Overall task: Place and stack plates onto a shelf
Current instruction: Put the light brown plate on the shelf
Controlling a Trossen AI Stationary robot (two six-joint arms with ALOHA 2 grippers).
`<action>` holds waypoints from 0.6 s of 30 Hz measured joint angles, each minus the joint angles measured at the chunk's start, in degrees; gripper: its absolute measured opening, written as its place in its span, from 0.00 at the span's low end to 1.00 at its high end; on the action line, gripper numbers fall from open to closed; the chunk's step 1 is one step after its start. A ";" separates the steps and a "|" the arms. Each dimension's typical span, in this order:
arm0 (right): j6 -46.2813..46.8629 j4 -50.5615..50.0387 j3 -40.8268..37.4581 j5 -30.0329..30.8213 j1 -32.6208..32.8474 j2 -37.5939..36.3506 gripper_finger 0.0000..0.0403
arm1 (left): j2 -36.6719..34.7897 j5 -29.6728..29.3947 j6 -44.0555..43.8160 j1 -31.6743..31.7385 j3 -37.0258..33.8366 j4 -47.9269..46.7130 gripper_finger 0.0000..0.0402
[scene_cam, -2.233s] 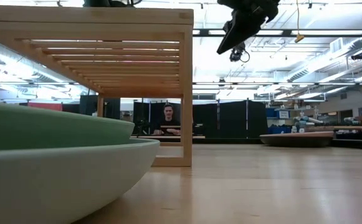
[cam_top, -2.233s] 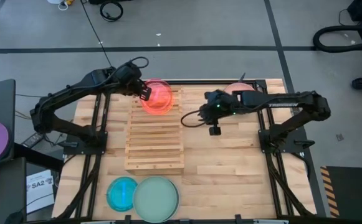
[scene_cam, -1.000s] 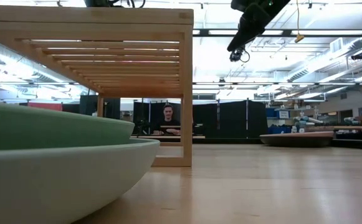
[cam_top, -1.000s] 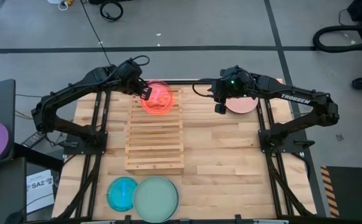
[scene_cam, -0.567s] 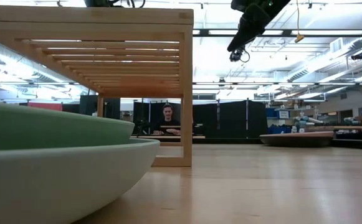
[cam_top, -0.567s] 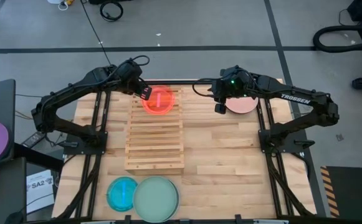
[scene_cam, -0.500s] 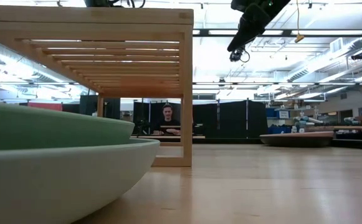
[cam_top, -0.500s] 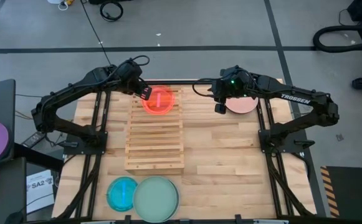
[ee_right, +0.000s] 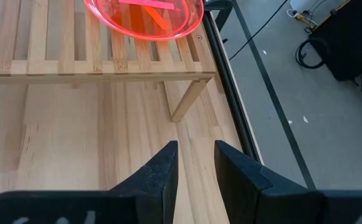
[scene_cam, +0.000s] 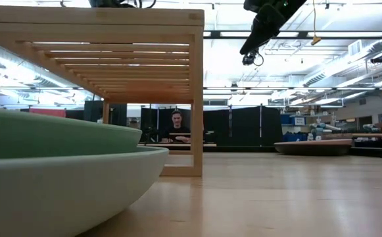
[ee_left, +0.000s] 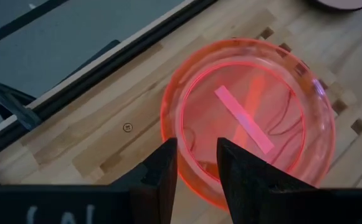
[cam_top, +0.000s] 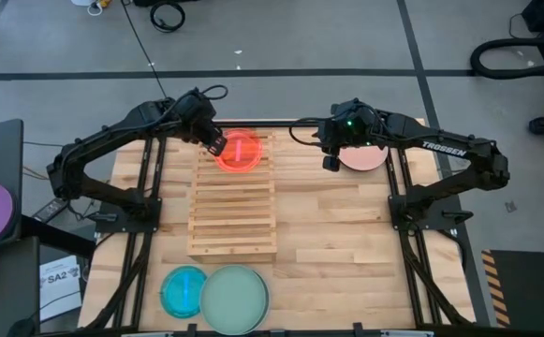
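Change: the red plate (cam_top: 240,151) now lies flat on the far end of the shelf (cam_top: 232,217); a moment ago it hung tilted in the left gripper (cam_top: 215,143), whose fingers have since parted.
Left fingers: slightly spread in the left wrist view, one on each side of the plate's near rim (ee_left: 193,186); whether they touch it I cannot tell, but they no longer look pinched on it.
Meaning for the task: first plate appears delivered; judged from this, the left arm is free to back off and fetch another.
Plate versus fingers: its rim runs through the gap between them, the rest of the plate beyond the tips, resting on the slats.
Right gripper (cam_top: 328,163): hovers above the surface between the shelf and the pale pink plate (cam_top: 364,156), fingers a little apart, holding nothing; unmoved over the last second.
Plates left: blue plate (cam_top: 184,290) and mint-green plate (cam_top: 235,298) side by side at the near edge of the surface, well apart from both grippers.
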 joint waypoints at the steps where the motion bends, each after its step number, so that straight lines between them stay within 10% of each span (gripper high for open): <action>1: 0.00 0.00 0.00 0.00 0.00 0.00 0.27 | 0.00 0.00 0.11 0.00 0.00 -0.16 0.29; 18: 1.60 -11.45 0.04 0.11 -3.06 0.00 0.27 | -10.69 4.94 7.81 -7.80 0.00 -4.11 0.29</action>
